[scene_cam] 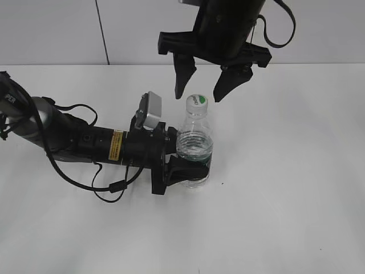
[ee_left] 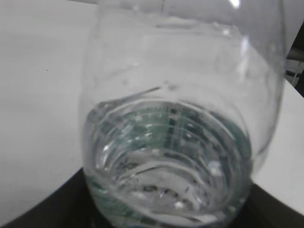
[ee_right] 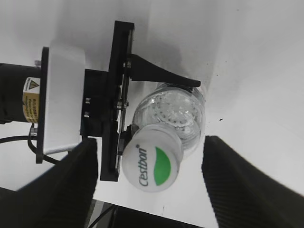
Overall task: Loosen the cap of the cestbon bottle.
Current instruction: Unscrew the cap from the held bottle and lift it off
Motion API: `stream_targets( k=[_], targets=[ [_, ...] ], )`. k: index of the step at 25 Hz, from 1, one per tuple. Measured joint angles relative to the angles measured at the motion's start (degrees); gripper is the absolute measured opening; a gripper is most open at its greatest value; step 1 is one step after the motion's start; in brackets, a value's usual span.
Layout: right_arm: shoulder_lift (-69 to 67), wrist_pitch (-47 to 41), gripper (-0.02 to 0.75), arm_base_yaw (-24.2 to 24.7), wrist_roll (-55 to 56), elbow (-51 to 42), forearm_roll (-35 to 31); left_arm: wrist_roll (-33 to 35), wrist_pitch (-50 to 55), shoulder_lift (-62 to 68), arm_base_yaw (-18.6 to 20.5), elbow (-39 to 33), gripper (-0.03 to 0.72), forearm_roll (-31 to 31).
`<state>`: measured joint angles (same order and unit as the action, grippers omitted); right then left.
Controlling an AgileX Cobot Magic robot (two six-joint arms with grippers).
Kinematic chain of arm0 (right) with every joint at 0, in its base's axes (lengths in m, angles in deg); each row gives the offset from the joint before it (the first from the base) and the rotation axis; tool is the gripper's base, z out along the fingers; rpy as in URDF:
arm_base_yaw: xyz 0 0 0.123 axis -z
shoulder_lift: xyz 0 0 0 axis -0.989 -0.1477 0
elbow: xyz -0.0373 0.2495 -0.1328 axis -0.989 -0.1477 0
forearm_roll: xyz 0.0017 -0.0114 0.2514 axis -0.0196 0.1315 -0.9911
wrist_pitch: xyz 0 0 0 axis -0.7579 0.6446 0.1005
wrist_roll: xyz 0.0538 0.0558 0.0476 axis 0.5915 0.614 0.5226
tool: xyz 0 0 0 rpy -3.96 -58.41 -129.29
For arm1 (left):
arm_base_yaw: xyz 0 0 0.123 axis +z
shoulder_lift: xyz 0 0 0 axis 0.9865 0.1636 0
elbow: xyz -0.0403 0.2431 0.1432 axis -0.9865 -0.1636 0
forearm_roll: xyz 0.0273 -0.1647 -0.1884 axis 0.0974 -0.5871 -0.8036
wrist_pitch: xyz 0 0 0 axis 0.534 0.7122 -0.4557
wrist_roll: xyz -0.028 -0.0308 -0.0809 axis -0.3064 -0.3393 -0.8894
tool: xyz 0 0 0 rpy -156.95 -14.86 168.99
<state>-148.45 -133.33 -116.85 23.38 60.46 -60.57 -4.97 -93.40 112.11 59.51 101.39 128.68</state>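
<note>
The cestbon bottle (scene_cam: 195, 145) stands upright on the white table, clear with a dark green label band. Its white cap (scene_cam: 197, 101) with a green leaf mark is on top. My left gripper (scene_cam: 185, 162) lies low on the table and is shut on the bottle's lower body; in the left wrist view the bottle (ee_left: 175, 133) fills the frame. My right gripper (scene_cam: 204, 90) hangs open just above the cap, one finger on each side, not touching it. In the right wrist view the cap (ee_right: 152, 162) sits between the two open fingers (ee_right: 147, 183), above the bottle (ee_right: 173, 116).
The left arm (scene_cam: 68, 137) with its black cables (scene_cam: 108, 185) lies across the left of the white table (scene_cam: 296, 188). A grey wall (scene_cam: 57, 28) runs behind the table's far edge.
</note>
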Motion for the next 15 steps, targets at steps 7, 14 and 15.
stream_targets(
  k=[7, 14, 15],
  targets=[
    [-0.61, 0.00, 0.521, 0.00, 0.00, 0.00, -0.16, 0.00, 0.00, 0.00, 0.00, 0.00, 0.415, 0.00],
    [-0.61, 0.00, 0.521, 0.00, -0.11, -1.17, 0.09, 0.00, 0.00, 0.00, 0.00, 0.00, 0.415, 0.00],
    [-0.61, 0.00, 0.521, 0.00, -0.11, -1.57, 0.09, 0.00, 0.00, 0.00, 0.00, 0.00, 0.415, 0.00]
  ],
)
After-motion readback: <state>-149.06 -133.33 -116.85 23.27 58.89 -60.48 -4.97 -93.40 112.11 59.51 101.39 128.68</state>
